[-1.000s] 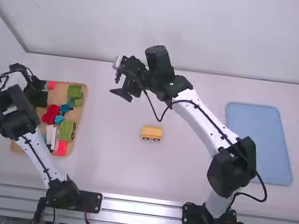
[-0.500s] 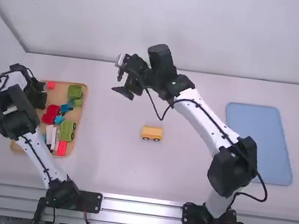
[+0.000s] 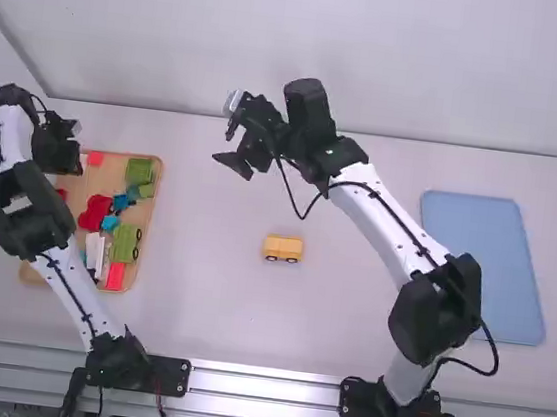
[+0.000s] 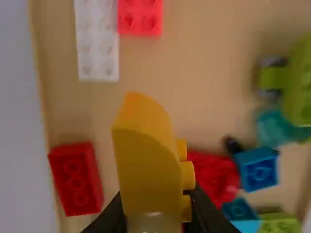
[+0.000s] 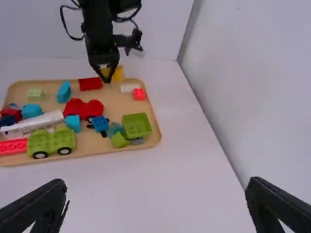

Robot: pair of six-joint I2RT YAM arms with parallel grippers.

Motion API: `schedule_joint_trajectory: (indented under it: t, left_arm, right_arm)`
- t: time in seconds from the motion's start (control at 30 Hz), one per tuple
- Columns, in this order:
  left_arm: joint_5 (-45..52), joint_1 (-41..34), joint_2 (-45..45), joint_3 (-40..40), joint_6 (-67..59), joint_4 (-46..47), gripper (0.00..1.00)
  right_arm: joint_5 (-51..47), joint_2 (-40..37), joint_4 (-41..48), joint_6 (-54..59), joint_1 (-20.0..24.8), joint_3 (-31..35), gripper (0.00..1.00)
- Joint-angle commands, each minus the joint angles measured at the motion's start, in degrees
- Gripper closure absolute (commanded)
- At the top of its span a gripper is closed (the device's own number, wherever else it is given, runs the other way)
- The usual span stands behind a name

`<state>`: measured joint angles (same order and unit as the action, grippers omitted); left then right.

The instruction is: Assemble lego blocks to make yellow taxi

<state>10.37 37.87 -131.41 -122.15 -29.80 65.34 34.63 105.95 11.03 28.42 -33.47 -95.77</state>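
Left hand just lifted up
It's gripping a yellow block near the tray's edge, right hand hangs wide open

Left arm — bent, its gripper low near the table's far-left corner, fingers clamped. Right arm — extended across the middle toward the far edge, its gripper raised, fingers spread wide.
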Motion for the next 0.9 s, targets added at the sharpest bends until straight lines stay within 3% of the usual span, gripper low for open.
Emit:
schedule_joint_trajectory:
  t: [0.0, 0.17, 0.53, 0.67, 0.7, 0.8, 0.83, 0.87]
  left_arm:
    - [7.61, -0.09, 5.68, -0.55, 0.74, 0.5, 0.98]
    - [7.67, -1.49, 14.4, 6.27, 2.6, -4.83, 0.98]
    - [11.15, -13.16, 46.84, 47.34, 13.79, -39.32, 0.98]
    - [18.75, -22.51, 58.05, 64.06, 14.34, -59.17, 0.98]
    - [18.56, -23.69, 58.99, 65.79, 15.04, -61.53, 0.98]
    - [14.73, -31.87, 63.71, 76.06, 19.96, -76.46, 0.98]
    - [14.45, -32.26, 63.84, 76.46, 19.98, -76.94, 0.98]
    - [12.57, -34.53, 64.65, 78.66, 19.96, -79.56, 0.98]
  right_arm:
    - [1.36, 0.26, 0.09, -2.84, 1.6, -0.92, 0.02]
    - [4.07, 0.26, -0.31, -7.67, 3.45, -0.92, 0.02]
    - [6.93, 0.26, -2.45, -11.96, 3.98, 0.37, 0.01]
    - [8.9, 0.24, -16.55, -21.92, 4.59, 7.5, 0.01]
    - [8.87, 0.24, -18.78, -23.41, 4.68, 8.85, 0.0]
    - [10.54, 0.24, -36.57, -33.18, 5.79, 18.56, 0.0]
    - [10.71, 0.24, -37.59, -33.59, 5.84, 19.02, 0.0]
    - [12.09, 0.24, -44.13, -36.41, 6.21, 21.86, 0.03]
